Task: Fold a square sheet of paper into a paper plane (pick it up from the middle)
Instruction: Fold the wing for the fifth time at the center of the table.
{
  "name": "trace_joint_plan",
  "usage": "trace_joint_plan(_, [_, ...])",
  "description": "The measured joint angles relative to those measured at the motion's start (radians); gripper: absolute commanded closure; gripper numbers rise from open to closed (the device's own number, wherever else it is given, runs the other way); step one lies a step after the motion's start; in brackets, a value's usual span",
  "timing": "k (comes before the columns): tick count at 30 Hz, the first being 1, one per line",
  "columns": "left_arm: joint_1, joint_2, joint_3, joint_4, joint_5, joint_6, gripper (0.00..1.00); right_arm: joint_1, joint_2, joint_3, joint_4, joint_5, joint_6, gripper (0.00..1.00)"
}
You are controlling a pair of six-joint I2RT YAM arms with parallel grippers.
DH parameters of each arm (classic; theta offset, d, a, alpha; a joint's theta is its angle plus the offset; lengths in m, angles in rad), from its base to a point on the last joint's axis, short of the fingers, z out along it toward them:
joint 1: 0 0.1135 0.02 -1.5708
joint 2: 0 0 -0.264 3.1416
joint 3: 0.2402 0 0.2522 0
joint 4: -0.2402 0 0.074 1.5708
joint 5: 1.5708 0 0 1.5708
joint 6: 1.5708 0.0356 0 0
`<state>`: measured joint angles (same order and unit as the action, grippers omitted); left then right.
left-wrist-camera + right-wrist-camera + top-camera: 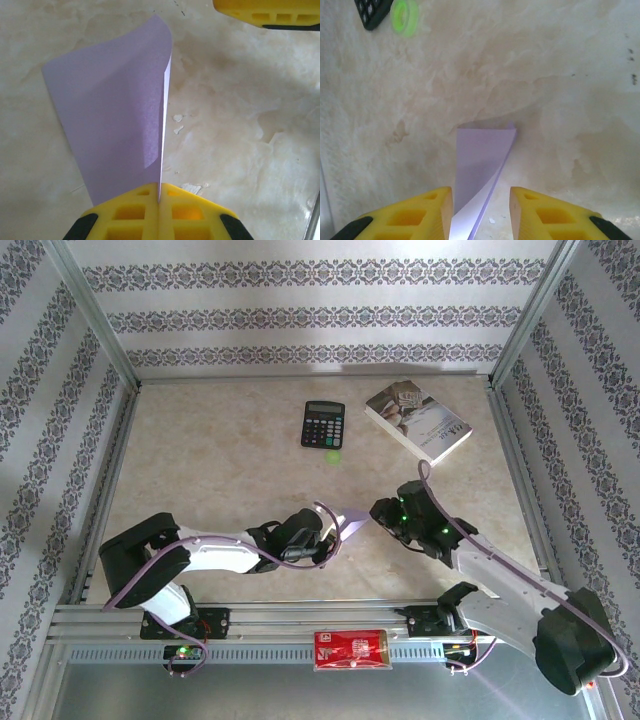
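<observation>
Left gripper (159,200): jaws closed tight on folded paper (110,115), fold edge pinched. Paper: raised between both grippers, long axis run rightward. Right gripper (481,207): jaws partly spread, paper's far end lying in the gap, seemingly ungripped.

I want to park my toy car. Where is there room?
The wide bare tabletop left of the calculator is free. It's crowded by the calculator, green disc and book at the back, and around the lilac paper between the left gripper and right gripper.
</observation>
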<state>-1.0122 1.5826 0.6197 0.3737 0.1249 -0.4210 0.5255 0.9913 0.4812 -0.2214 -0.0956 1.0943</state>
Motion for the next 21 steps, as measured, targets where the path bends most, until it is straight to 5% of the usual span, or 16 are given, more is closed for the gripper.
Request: trace_joint_plan(21, [0.046,0.127,-0.089,0.265,0.051,-0.272,1.00,0.000,0.107,0.066,-0.001,-0.113,-0.226,0.60])
